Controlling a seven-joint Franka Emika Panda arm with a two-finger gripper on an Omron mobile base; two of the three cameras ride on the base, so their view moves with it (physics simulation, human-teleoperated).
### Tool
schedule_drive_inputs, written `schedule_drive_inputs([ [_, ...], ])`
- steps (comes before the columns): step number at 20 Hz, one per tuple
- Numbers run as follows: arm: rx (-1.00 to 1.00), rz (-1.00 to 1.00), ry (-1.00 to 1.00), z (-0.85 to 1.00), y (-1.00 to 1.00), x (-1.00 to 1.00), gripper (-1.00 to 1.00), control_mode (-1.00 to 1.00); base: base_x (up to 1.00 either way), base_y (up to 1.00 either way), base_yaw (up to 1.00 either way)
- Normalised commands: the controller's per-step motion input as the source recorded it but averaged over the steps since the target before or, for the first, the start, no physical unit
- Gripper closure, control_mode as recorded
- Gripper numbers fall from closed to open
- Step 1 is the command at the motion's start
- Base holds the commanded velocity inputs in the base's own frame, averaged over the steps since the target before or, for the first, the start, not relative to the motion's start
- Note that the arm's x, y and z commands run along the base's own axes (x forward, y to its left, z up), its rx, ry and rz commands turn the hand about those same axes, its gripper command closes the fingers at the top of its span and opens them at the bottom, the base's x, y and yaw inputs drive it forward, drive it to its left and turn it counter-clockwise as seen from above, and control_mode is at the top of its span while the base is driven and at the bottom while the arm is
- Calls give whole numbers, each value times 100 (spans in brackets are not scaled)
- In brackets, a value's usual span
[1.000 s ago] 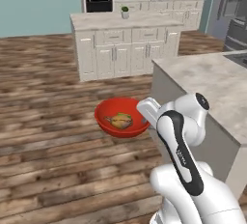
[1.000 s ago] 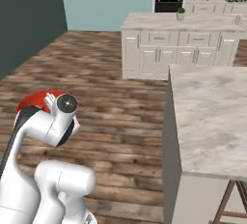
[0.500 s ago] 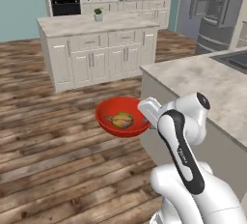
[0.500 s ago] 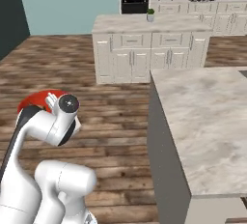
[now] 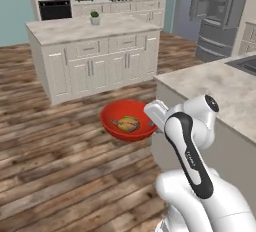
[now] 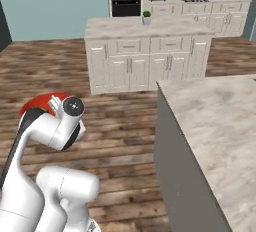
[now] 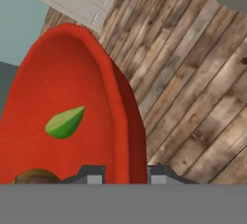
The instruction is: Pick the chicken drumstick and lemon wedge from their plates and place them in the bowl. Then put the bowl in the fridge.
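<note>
The gripper (image 7: 126,174) is clamped on the red bowl's (image 5: 116,124) near rim, carrying it above the wood floor (image 5: 55,161) — chicken drumstick (image 5: 127,123) and lemon wedge (image 7: 65,122) inside. Since before, the base has turned — the island (image 5: 95,56) slid left, the fridge (image 5: 220,13) appeared far right.

Small marking on the robot's dark forearm (image 5: 191,157), too blurred to read

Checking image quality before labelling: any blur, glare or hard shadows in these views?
Left base view: slightly soft, bowl evenly lit with no glare. Right base view: flat light, faint shadows. Hand view: close and skewed, lemon wedge soft-edged, gripper on the rim.
</note>
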Motion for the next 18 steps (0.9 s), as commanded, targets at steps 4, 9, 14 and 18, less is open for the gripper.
schedule_drive_inputs([
  [4, 0, 0, 0, 0, 0, 0, 100, 100, 57, 65, -18],
  [9, 0, 0, 0, 0, 0, 0, 100, 100, 57, 65, -19],
  [14, 0, 0, 0, 0, 0, 0, 100, 100, 56, 64, -19],
  [18, 0, 0, 0, 0, 0, 0, 100, 100, 57, 63, -20],
])
